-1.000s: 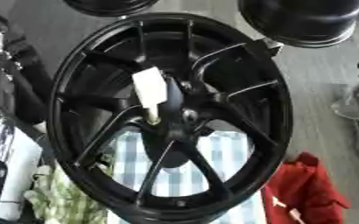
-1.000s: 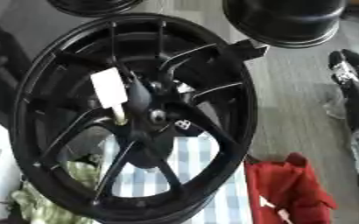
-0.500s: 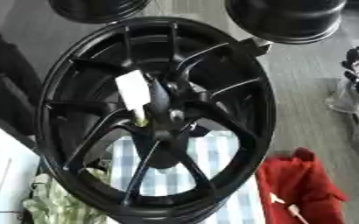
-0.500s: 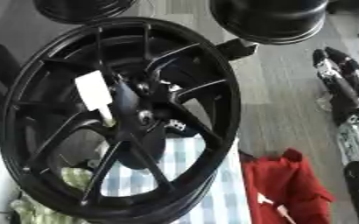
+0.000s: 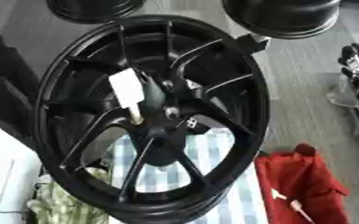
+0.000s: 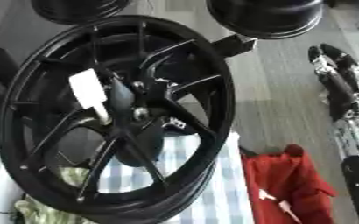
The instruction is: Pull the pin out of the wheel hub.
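Observation:
A large black spoked wheel hub point(image 5: 236, 87) stands tilted and fills most of both views. A pin point(image 5: 127, 92) with a flat white head and a cream shaft sticks out of the hub's centre, just left of the centre boss point(image 5: 167, 113). No hand touches the pin or the wheel. My right arm point(image 6: 337, 89), black with silver joints, lies along the right edge, well clear of the wheel; its hand end point(image 6: 320, 54) points away. A dark shape point(image 5: 2, 87) at the left edge may be my left arm; no left hand shows.
Two more black rims point(image 5: 94, 8) point(image 5: 282, 15) stand at the far edge. A blue-and-white checked cloth point(image 5: 209, 157) lies under the wheel, a red cloth point(image 5: 297, 183) at the lower right, a green checked cloth point(image 5: 60, 205) at the lower left.
The whole picture has shifted and tilted, so the camera moved. The pin still sits in the hub's centre. The right arm shows more fully at the right edge.

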`<state>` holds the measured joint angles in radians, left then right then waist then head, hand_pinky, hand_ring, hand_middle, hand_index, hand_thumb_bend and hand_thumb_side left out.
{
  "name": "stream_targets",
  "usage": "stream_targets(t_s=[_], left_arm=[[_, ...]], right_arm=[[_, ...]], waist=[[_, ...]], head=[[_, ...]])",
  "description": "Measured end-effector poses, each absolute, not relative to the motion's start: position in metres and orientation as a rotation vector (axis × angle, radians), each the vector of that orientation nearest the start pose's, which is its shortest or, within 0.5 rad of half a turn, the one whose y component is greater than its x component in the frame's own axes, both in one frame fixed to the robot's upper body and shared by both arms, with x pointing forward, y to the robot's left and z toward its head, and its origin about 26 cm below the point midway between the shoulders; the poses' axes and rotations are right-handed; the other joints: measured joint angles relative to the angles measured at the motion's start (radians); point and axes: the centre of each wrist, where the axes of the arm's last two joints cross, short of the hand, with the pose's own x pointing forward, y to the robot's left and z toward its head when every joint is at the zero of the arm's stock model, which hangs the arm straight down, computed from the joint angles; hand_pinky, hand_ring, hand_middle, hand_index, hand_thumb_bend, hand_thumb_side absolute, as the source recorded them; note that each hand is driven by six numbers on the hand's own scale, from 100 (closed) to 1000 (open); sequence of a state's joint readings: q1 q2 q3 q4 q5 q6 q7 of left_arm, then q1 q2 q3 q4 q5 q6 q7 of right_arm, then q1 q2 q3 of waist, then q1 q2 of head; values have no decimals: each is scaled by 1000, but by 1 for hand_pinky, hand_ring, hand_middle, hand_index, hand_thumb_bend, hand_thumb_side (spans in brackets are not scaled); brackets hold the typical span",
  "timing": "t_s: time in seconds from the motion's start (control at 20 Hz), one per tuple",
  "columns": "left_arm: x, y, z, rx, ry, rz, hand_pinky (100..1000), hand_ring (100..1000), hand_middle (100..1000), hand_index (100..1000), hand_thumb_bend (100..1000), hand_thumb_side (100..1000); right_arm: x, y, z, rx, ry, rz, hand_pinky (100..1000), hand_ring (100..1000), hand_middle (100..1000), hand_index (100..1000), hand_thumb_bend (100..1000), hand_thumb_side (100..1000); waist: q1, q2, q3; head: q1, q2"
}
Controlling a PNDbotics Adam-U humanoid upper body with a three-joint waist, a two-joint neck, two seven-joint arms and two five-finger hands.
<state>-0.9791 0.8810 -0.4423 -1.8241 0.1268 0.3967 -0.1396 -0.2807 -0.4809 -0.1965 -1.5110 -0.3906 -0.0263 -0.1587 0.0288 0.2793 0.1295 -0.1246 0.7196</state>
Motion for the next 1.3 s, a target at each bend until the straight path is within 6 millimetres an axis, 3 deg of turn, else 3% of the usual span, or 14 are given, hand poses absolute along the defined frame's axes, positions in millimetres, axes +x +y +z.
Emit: stream_targets(t_s=[0.2, 0.3, 0.65, 0.95, 1.1, 1.25, 1.3], left_arm=[[313, 201, 359, 482, -1874, -1290, 831, 829, 792, 821, 450, 553], [309, 193, 358, 486, -1835, -1341, 832, 817, 787, 815, 457, 543], [302, 180, 361, 497, -1718, -1494, 830, 788, 766, 805, 601, 650], [295, 175, 366, 478, -1644, -1589, 818, 778, 755, 796, 623, 679], [289, 171, 371, 468, -1620, -1632, 827, 782, 758, 800, 562, 589], [284, 168, 373, 481, -1592, -1671, 848, 788, 760, 799, 462, 348], [283, 168, 374, 492, -1583, -1682, 851, 787, 760, 799, 456, 326]], right_arm=[[337, -390, 124, -251, -1885, -198, 953, 848, 882, 827, 341, 384], [337, -390, 124, -252, -1885, -197, 953, 848, 882, 827, 340, 385], [337, -392, 124, -259, -1880, -193, 953, 847, 879, 827, 340, 385], [336, -392, 123, -264, -1874, -193, 953, 847, 877, 827, 338, 387], [336, -393, 122, -266, -1871, -193, 953, 847, 875, 827, 338, 388], [335, -393, 122, -267, -1869, -192, 953, 847, 874, 827, 338, 389], [335, -393, 121, -267, -1868, -192, 953, 847, 873, 827, 338, 390]], waist=[[5, -2, -2], [6, -3, -4], [5, -3, 0], [5, -4, 1], [5, -4, 2], [6, -4, 2], [6, -4, 3]], head=[[0, 0], [0, 0], [0, 10], [-1, 10], [-1, 16], [-1, 17], [-1, 18]])
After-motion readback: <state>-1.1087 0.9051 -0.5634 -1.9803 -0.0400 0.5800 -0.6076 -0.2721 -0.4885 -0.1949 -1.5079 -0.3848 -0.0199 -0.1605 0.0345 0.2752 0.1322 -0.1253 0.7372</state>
